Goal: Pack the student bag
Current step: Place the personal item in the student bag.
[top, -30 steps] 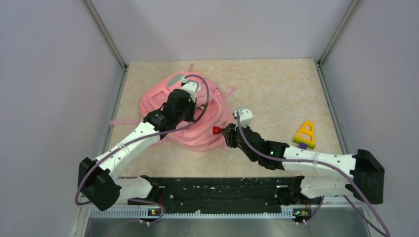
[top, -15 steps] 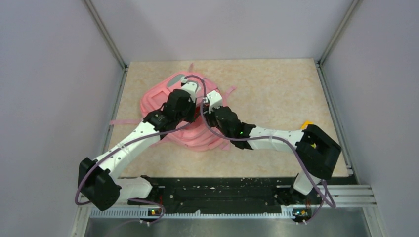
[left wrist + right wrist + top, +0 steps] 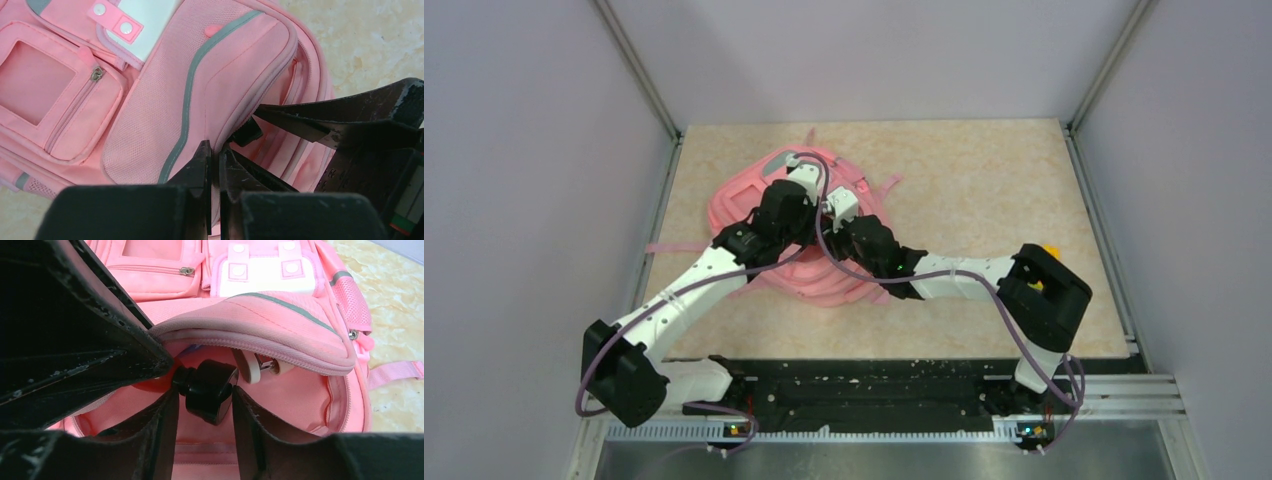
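The pink student bag (image 3: 744,200) lies flat at the table's middle left, front pockets up. My left gripper (image 3: 215,150) is shut on the edge of the bag's top flap (image 3: 235,80) and holds the main opening agape. My right gripper (image 3: 204,392) reaches into that opening (image 3: 280,400), opening on a small object with a black knob (image 3: 210,387) and a red part (image 3: 157,384). A white round piece (image 3: 248,367) shows just inside under the flap. In the top view both wrists meet over the bag and their fingers are hidden.
A yellow toy (image 3: 1050,250) peeks from behind my right arm's elbow near the right wall. Pink straps (image 3: 669,246) trail from the bag to the left. Grey walls close in the table on three sides.
My right arm has swung left from the table's middle, carrying the red-and-black object into the bag's opening. My left gripper has kept hold of the flap.
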Controlling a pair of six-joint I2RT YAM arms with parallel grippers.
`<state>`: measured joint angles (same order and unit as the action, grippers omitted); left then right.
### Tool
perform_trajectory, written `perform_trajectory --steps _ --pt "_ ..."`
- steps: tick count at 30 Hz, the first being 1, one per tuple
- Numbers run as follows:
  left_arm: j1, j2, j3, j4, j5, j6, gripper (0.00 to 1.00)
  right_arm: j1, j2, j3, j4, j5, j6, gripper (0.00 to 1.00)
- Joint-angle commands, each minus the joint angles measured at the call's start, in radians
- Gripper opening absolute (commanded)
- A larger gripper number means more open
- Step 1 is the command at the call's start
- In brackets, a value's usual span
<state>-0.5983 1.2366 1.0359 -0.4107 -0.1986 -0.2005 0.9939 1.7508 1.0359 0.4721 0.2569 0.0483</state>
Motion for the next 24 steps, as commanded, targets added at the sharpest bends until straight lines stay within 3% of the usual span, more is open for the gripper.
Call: perform_trajectory --steps 1,5,13,18,24 --pt "-0.020 -0.046 0.033 0.098 0.040 0.010 0.00 0.007 0.007 0.054 0.064 -0.051 -0.039 0.47" --pt "-0.019 -0.046 0.033 0.099 0.038 0.010 0.00 0.006 -0.007 0.039 0.066 -0.049 -0.043 0.59" --pt "-0.020 -0.034 0.032 0.099 0.036 0.009 0.00 0.006 -0.122 -0.041 0.043 -0.080 -0.006 0.64" --pt "-0.020 -0.048 0.026 0.101 0.028 0.009 0.00 0.007 -0.238 -0.172 0.030 -0.069 0.036 0.77" --pt "-0.022 0.009 0.010 0.150 0.120 -0.019 0.00 -0.003 -0.340 -0.255 -0.139 0.035 0.056 0.84"
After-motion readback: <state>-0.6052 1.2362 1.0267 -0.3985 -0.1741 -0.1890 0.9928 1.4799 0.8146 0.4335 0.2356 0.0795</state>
